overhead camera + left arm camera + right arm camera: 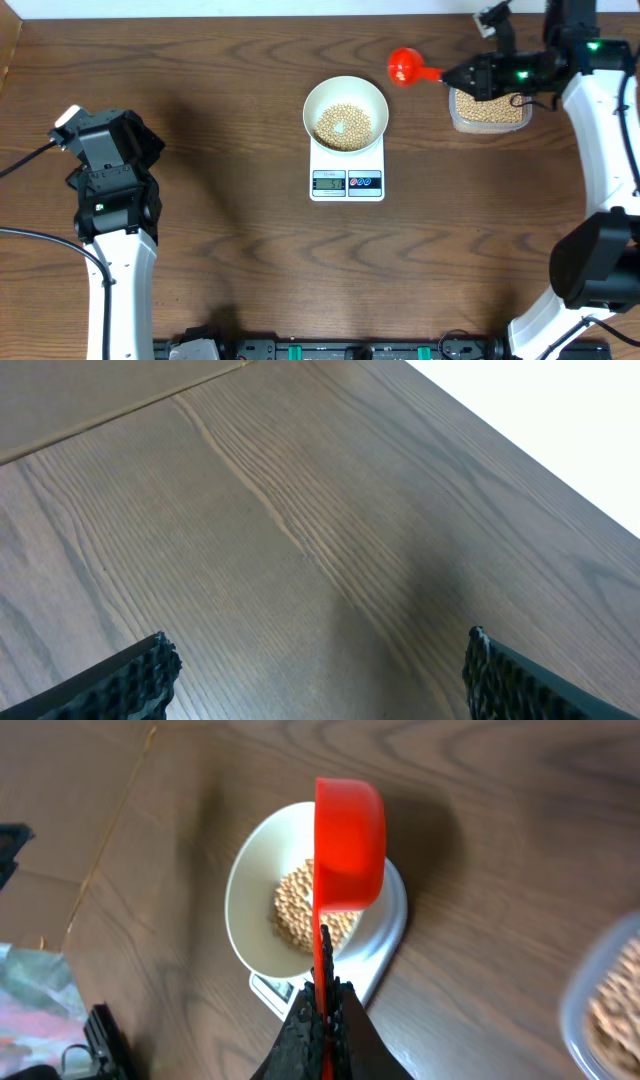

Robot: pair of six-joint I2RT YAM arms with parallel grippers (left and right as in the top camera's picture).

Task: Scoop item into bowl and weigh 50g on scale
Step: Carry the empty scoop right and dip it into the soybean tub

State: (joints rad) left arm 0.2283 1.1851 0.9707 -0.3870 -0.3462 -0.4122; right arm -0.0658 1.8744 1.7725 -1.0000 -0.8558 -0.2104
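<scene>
The scale [347, 182] sits mid-tabletop [220, 230], its display toward the front. The bowl [314, 100] stands on the scale's platform, behind the display, with beans [343, 127] in it. A tub [490, 127] holding more beans lies well to the right and slightly further back. Between bowl and tub, near the bowl's rear right rim, is a scoop [405, 67], its handle gripped in the right claw [450, 75] at the tub's left edge. The left claw [320, 665] is far left, over bare tabletop.

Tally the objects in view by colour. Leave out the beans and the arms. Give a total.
White: 2, the bowl and the scale
Red: 1, the scoop
Clear: 1, the tub
Total: 4
</scene>
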